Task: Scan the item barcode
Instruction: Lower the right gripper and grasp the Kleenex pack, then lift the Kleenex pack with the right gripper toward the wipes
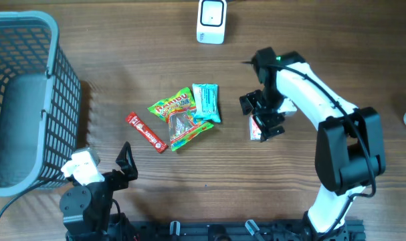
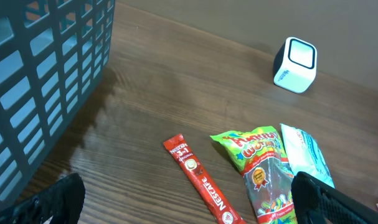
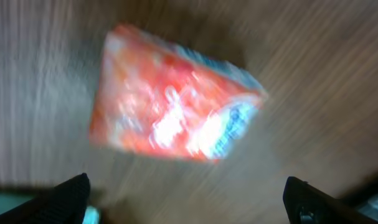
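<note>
Hovering right hand point(image 1: 264, 115): fingers spread wide with nothing gripped. It hangs over the worktop point(image 1: 323, 40) right of centre, directly above the red-and-white packet point(image 1: 257, 129).
Packet position: the red-and-white packet lies on the worktop, and in the overhead view its near end shows past the right hand. In the right wrist view it fills the middle of the frame, between the two dark fingertips point(image 3: 70, 196) and apart from both. That picture is blurred, so the print cannot be read and the packet only appears to lie flat.
Barcode scanner point(image 1: 211, 21): a small white box at the far edge near the centre, beyond and slightly to the left of the packet and well apart from it.
Left hand point(image 1: 127, 162): wide open and empty, at the near left of the worktop just beside the basket point(image 1: 29, 100).
Basket: blue-grey mesh, along the left edge.
Haribo worms bag point(image 1: 179, 117): lies flat at the centre of the worktop.
Light blue packet point(image 1: 206, 102): touches the right side of the worms bag.
Nescafe stick point(image 1: 146, 132): red, set at a slant just left of the worms bag and apart from it.
</note>
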### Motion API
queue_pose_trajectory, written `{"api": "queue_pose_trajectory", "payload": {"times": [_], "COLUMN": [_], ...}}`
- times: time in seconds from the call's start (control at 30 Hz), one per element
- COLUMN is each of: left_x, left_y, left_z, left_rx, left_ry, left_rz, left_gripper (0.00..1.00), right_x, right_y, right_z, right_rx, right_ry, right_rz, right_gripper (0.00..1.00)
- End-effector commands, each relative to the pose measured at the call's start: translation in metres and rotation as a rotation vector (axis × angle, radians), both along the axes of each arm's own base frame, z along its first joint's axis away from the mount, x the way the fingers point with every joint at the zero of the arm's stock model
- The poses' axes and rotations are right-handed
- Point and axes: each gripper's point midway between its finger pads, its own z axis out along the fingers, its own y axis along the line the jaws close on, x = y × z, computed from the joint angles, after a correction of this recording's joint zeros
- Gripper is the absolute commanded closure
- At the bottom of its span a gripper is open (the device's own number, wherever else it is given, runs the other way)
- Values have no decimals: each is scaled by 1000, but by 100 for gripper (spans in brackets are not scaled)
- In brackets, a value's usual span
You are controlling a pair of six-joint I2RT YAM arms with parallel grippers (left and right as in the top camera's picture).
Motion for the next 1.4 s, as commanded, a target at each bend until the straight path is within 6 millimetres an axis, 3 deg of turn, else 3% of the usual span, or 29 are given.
{"api": "queue_pose_trajectory", "payload": {"times": [0.0, 0.13, 0.33, 0.6, 0.77, 0.87, 0.93, 1.07, 1.1, 1.13, 1.17, 1.2, 1.27, 1.3, 1.37], "left_x": [0, 0, 0, 0, 0, 0, 0, 0, 0, 0, 0, 0, 0, 0, 0], "left_y": [1, 1, 1, 1, 1, 1, 1, 1, 1, 1, 1, 1, 1, 1, 1], "left_z": [0, 0, 0, 0, 0, 0, 0, 0, 0, 0, 0, 0, 0, 0, 0], "left_rx": [18, 18, 18, 18, 18, 18, 18, 18, 18, 18, 18, 18, 18, 18, 18], "left_ry": [-3, -3, -3, -3, -3, -3, -3, -3, -3, -3, -3, -3, -3, -3, -3], "left_rz": [-1, -1, -1, -1, -1, -1, -1, -1, -1, -1, -1, -1, -1, -1, -1], "left_gripper": [0, 0, 0, 0, 0, 0, 0, 0, 0, 0, 0, 0, 0, 0, 0], "right_x": [7, 24, 19, 25, 47, 68, 86, 98, 96, 93, 87, 83, 79, 79, 76], "right_y": [-10, -23, -23, -33, -38, -61, -73, -65, -61, -59, -54, -48, -31, -24, -20], "right_z": [-19, -22, -22, -22, -22, -17, -10, -2, 0, -1, -3, -6, -8, -8, -9], "right_rx": [-79, -156, -129, -105, -113, -296, -422, -411, -389, -364, -322, -276, -182, -146, -113], "right_ry": [-42, -126, -124, -183, -265, -266, -283, -334, -347, -353, -354, -355, -383, -398, -400], "right_rz": [-52, -20, 147, 739, 1231, 1270, 1287, 1309, 1232, 1170, 1119, 1085, 1064, 1063, 1065], "right_gripper": [0, 0, 1, 15, 10, 1, 0, 0, 3, 13, 29, 53, 80, 87, 90]}}
